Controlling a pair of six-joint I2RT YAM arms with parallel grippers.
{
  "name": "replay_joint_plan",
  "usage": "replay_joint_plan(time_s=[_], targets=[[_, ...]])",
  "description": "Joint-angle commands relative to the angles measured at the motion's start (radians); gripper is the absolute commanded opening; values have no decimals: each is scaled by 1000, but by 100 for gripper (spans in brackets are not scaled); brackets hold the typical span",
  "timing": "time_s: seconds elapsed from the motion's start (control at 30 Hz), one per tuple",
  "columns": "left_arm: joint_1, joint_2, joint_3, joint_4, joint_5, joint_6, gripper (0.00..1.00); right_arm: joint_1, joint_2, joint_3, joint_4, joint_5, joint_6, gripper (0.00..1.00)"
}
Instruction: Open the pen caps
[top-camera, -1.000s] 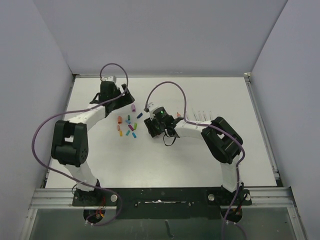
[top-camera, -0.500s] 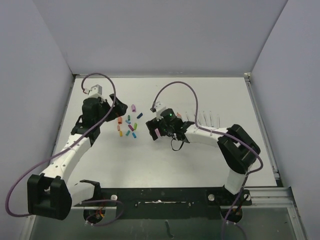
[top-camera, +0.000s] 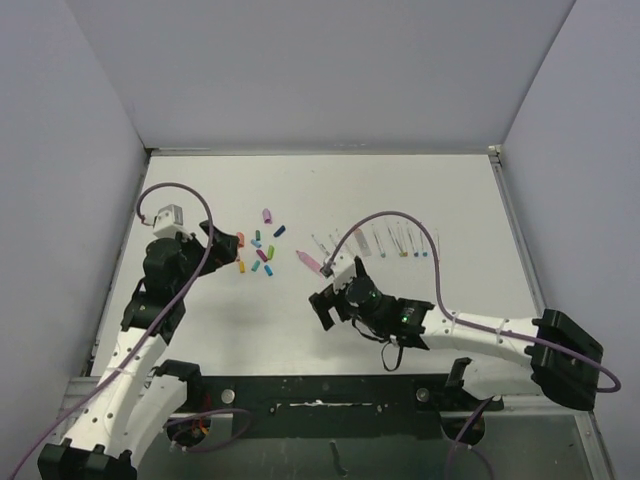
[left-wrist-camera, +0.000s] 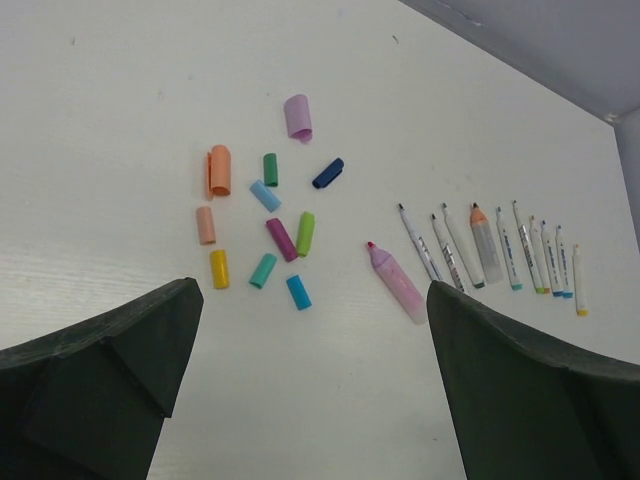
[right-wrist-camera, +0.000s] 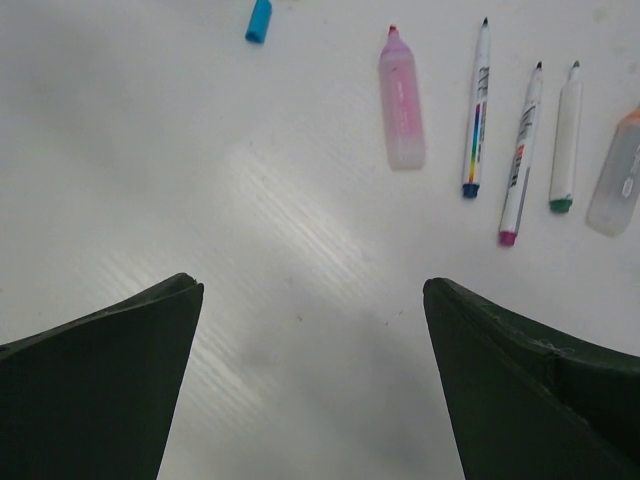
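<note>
Several loose pen caps just ahead of left hand

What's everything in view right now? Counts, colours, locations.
pen caps: eleven; orange, peach, yellow, green, lime, teal, two light blue, navy, magenta, lilac; loose cluster, left of centre on the table.
pink highlighter: one; pink, nib bare; between the caps and the pen row.
pens: about ten; white or clear barrels with coloured ends; side by side in a row right of the highlighter.
table: one; white.
walls: three sides; grey.
cables: two; purple; one looping off each arm.
left gripper: open, empty; at the left edge of the cap cluster.
right gripper: open, empty; on the near side of the highlighter.
</note>
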Motion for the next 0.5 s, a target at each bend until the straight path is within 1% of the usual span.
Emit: replay_joint_plan(time_s=[0.0,0.1,0.23,0.33,0.47], targets=[[-3,-130,-45,-75,-78,-27,98,138,-102,-92,83,235,45,98],[-4,-224,-96,-89,-85,-37,98,262,-86,-121,82,373,51,98],[-4,-311,-145,-119,-101,-52,98,390,6,-135,69,539,101,98],[-3,-348,-166,-146,-118,-44,98,431,91,-133,71,566,158,98],[-3,-392,-180,-177,-125,-35,98,459,144,-120,90,568,189,98]])
